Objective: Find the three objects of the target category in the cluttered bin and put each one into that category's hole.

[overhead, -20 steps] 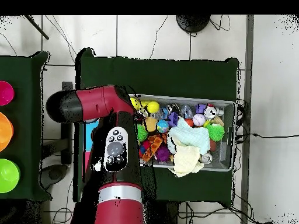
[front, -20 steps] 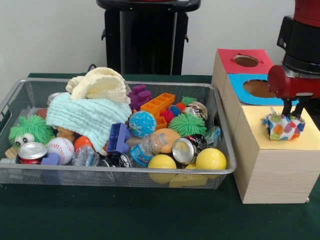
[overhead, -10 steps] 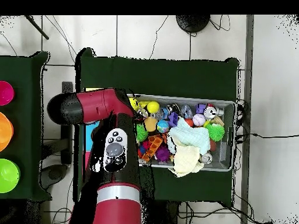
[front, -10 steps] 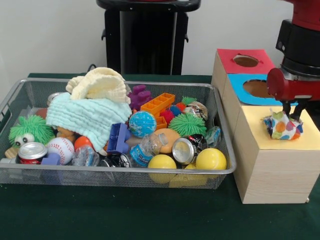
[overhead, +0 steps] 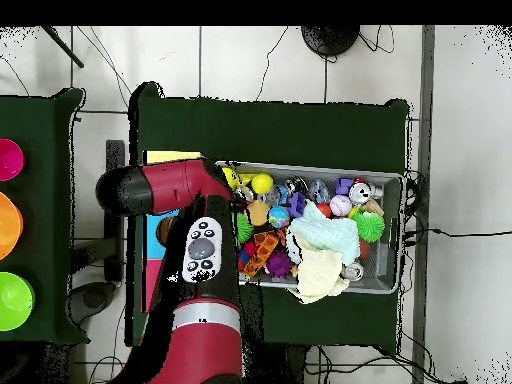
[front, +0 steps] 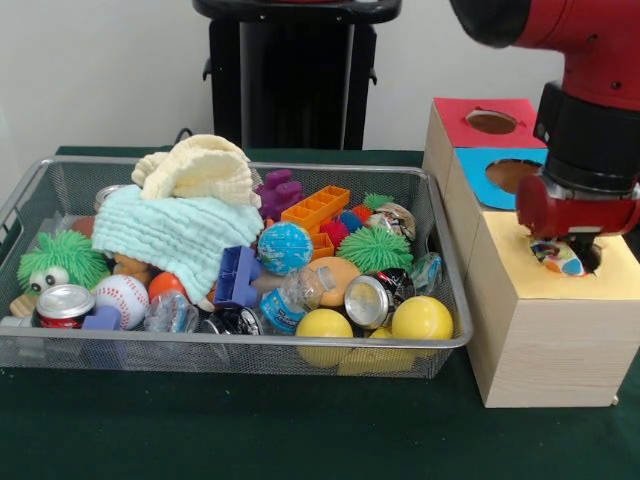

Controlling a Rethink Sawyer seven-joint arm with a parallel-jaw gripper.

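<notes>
Green-clothed table (white wall behind), wire bin, spotted cloth under arm, jaws' state unclear

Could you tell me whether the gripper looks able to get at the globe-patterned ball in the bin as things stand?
Probably yes: the globe-patterned ball lies on top of the clutter with nothing over it, though the gripper is busy over the yellow box top.
</notes>
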